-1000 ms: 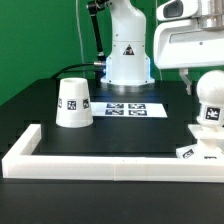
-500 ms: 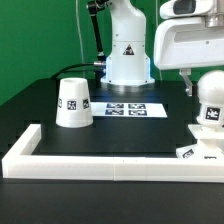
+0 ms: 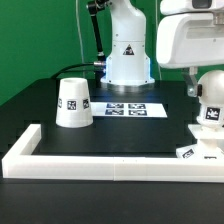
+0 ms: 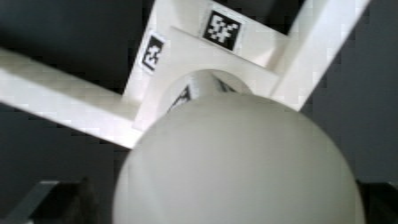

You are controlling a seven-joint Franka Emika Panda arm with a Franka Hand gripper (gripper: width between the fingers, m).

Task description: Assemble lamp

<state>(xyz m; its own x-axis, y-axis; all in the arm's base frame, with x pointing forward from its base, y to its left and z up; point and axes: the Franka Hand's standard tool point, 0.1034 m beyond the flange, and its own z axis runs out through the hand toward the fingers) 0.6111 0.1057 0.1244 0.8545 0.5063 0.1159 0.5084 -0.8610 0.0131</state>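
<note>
The ball-shaped bulb [image 3: 211, 98] stands upright on the flat square base [image 3: 207, 146] at the exterior view's right, near the front corner of the border. My gripper [image 3: 203, 84] hangs just above and around the bulb's top, with one dark finger [image 3: 188, 86] beside it. In the wrist view the bulb [image 4: 222, 160] fills the picture between the dark fingertips at my gripper [image 4: 222, 212], with a gap on the left side only, so the gripper is open. The tagged base [image 4: 210, 35] shows beyond it. The cone-shaped shade [image 3: 73, 103] stands alone at the exterior view's left.
The long white border [image 3: 100, 159] runs along the front and up the left side. The marker board [image 3: 133, 108] lies flat in the middle, in front of the big white robot body [image 3: 128, 50].
My hand has shifted slightly sideways above the bulb. The bulb, base and shade have not moved.
</note>
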